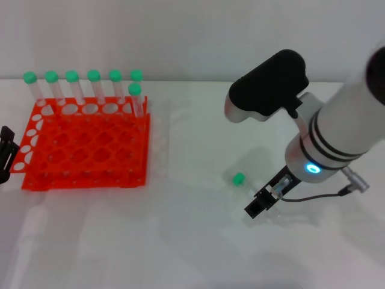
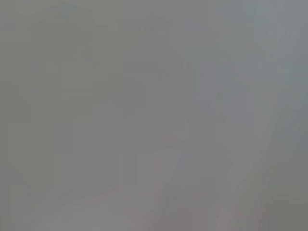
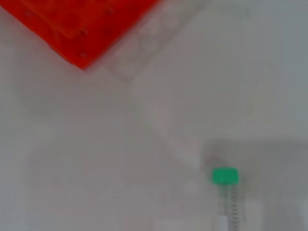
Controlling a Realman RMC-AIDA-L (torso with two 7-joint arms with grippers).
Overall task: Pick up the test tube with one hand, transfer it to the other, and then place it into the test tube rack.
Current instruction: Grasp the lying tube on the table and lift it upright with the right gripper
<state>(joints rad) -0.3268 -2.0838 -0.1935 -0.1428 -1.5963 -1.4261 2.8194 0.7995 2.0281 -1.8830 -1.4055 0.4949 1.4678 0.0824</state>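
**Right gripper low over the lying test tube**

The right gripper (image 1: 264,201) is at the lower right of the head view, at the end of the thick white arm with black bands and a blue-lit ring. It hangs low over the white tabletop (image 1: 180,241), with its black tip pointing toward the lower left of the frame. I cannot tell if its fingers are apart or together, because only a small dark part shows under the wrist.

The test tube (image 1: 243,183) lies on its side on the tabletop, just beside the right gripper, to the upper left of it in the head view. Its green cap points away from the gripper, and the clear body runs toward the gripper tip. If the gripper touches the tube or not, I cannot tell. In the right wrist view the same test tube (image 3: 226,192) is at the lower right of the frame, cap up, and a corner of the test tube rack (image 3: 82,29) is at the upper left, well apart from it.

The test tube rack (image 1: 84,150) stands at the left of the head view. Seven green-capped tubes (image 1: 93,90) stand upright along its far side.

The left gripper (image 1: 6,153) shows only as a black part at the left edge, just beside the rack; its state cannot be seen. The left wrist view shows only grey blur.
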